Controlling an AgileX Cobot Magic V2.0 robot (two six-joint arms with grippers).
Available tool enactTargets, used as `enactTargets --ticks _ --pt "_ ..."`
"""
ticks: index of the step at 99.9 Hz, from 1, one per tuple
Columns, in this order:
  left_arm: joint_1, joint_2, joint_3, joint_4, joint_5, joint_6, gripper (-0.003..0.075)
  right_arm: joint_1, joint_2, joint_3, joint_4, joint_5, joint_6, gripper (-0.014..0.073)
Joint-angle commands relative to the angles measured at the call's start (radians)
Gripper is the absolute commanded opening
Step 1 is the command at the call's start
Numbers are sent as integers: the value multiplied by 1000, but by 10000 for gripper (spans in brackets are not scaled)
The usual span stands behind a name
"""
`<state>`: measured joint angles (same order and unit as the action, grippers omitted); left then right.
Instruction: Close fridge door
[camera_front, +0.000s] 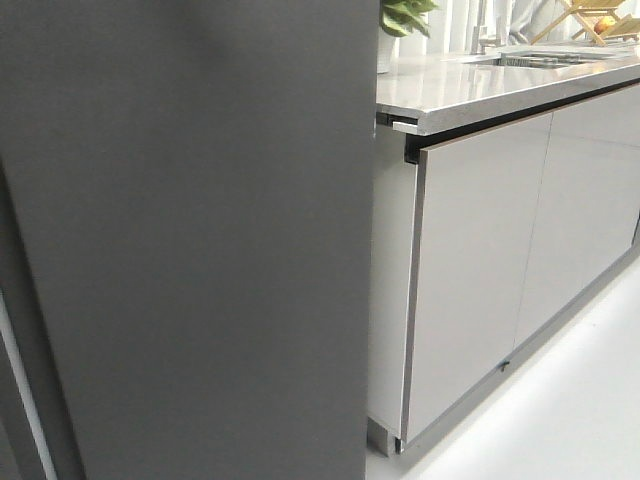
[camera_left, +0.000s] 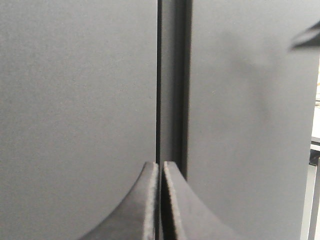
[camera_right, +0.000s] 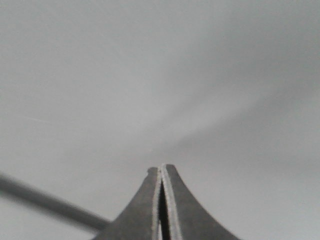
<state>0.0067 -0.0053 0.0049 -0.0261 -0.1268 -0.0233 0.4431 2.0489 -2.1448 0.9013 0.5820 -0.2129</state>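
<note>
The fridge door (camera_front: 190, 230) is a tall matte dark grey panel that fills the left half of the front view, seen from outside. No arm shows in that view. In the left wrist view my left gripper (camera_left: 160, 164) is shut with nothing in it. Its tips point at a narrow vertical seam (camera_left: 159, 75) between two dark grey panels, the fridge door (camera_left: 250, 125) among them. My right gripper (camera_right: 162, 168) is shut and empty, close to a pale grey surface (camera_right: 150, 75).
Right of the fridge stand glossy light-grey cabinet fronts (camera_front: 480, 260) under a steel countertop (camera_front: 470, 85) with a sink (camera_front: 540, 60), a potted plant (camera_front: 400, 20) and a wooden rack (camera_front: 600, 18). White floor (camera_front: 570, 410) runs along the cabinets. A dark line (camera_right: 45, 200) crosses the right wrist view.
</note>
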Motion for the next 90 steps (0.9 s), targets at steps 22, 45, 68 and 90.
enactTargets --ticks 22,45,68,90 --pt "-3 -10 35 -4 -73 -2 -20 -108 -273 -35 -329 165 213 -73" --pt "-3 -10 35 -4 -73 -2 -20 -166 -450 -35 -431 251 213 -73" --pt "-3 -10 35 -4 -73 -2 -20 -172 -528 10 -504 280 213 -73" --pt "-3 -10 35 -4 -73 -2 -20 -172 -561 153 -622 252 227 -73"
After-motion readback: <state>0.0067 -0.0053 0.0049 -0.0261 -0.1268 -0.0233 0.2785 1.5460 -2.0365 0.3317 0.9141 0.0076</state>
